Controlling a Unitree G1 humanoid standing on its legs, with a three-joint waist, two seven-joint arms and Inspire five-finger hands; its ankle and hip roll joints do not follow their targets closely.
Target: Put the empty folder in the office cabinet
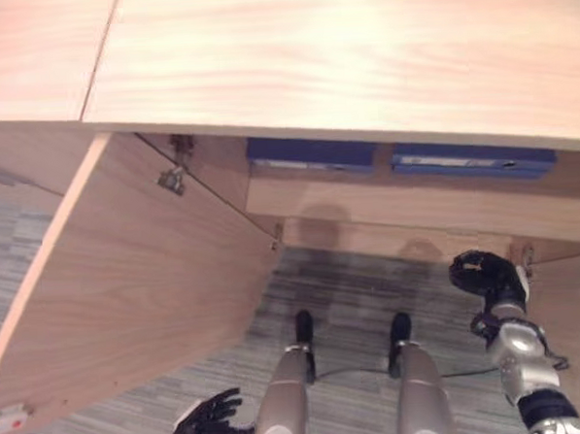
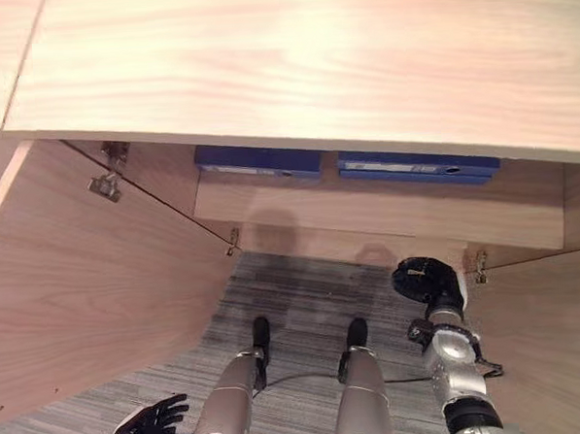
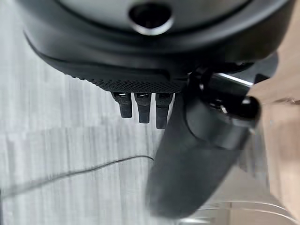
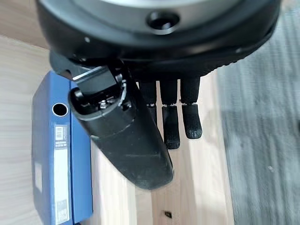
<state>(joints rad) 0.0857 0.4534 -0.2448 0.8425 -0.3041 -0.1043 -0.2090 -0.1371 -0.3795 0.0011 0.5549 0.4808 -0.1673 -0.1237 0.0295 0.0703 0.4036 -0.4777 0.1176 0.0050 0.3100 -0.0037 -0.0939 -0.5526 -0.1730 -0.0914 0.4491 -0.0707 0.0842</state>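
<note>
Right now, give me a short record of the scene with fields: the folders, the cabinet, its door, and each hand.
folders: two blue folders lying side by side on the cabinet shelf
cabinet: wooden, under a light wood top
door: left door swung open
left hand: low over the grey carpet, fingers relaxed, holding nothing
right hand: raised before the shelf, fingers closed, holding nothing

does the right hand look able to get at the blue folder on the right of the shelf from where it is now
Probably yes. The right hand hangs closed and empty just in front of the cabinet shelf, and the right-hand blue folder lies flat at the shelf's front edge. The cabinet door stands swung open, and nothing visible lies between hand and folder.
</note>
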